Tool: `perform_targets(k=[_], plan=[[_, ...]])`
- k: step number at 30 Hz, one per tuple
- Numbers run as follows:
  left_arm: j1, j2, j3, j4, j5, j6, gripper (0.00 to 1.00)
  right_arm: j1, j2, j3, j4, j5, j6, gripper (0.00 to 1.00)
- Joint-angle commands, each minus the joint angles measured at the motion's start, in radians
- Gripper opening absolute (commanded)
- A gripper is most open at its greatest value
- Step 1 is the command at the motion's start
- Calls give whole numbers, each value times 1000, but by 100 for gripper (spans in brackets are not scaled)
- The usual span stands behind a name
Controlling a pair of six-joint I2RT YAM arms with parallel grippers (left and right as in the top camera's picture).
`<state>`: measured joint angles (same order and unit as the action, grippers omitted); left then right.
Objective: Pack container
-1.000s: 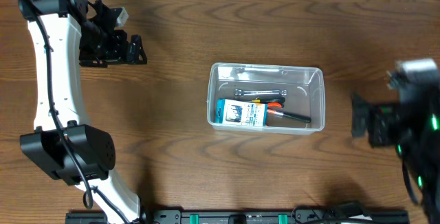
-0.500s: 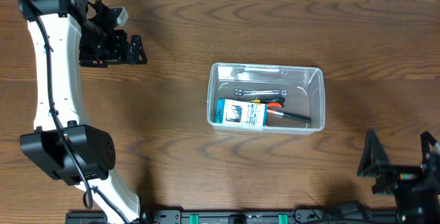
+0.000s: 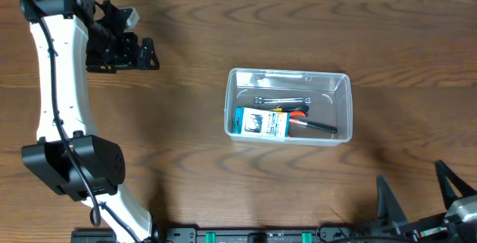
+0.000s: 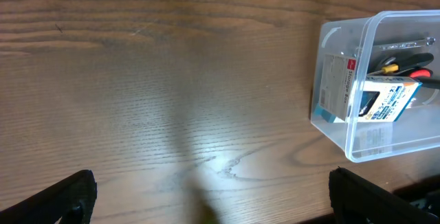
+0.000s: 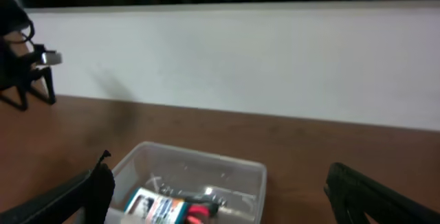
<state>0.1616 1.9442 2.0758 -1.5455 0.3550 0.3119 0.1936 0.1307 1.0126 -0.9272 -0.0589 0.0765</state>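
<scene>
The clear plastic container [image 3: 289, 72] stands on the wooden table right of centre. Inside it lie a blue-and-white card pack [image 3: 263, 122], a metal wrench [image 3: 282, 100] and an orange-and-black handled tool [image 3: 309, 124]. My left gripper [image 3: 149, 53] hovers at the far left, well away from the bin, open and empty; its wrist view has the container [image 4: 344, 124] at the right. My right gripper [image 3: 417, 194] is at the front right corner, jaws wide apart and empty, facing the container [image 5: 199, 161] from the front.
The left arm's white link and black base [image 3: 74, 165] stand along the left side. A black rail [image 3: 261, 235] runs along the front edge. A white wall [image 5: 227, 59] rises behind the table's far edge.
The right arm has swung from the right edge, level with the bin, down to the front right corner. Its jaws stayed wide. The left arm has not moved.
</scene>
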Motion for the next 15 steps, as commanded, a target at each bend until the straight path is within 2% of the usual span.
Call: perform_targets(k=[1, 15], plan=[[0, 6, 3, -5, -9, 5, 98, -5, -1, -6, -16, -28, 42, 99], [0, 6, 3, -5, -9, 5, 98, -5, 0, -6, -23, -27, 39, 99]])
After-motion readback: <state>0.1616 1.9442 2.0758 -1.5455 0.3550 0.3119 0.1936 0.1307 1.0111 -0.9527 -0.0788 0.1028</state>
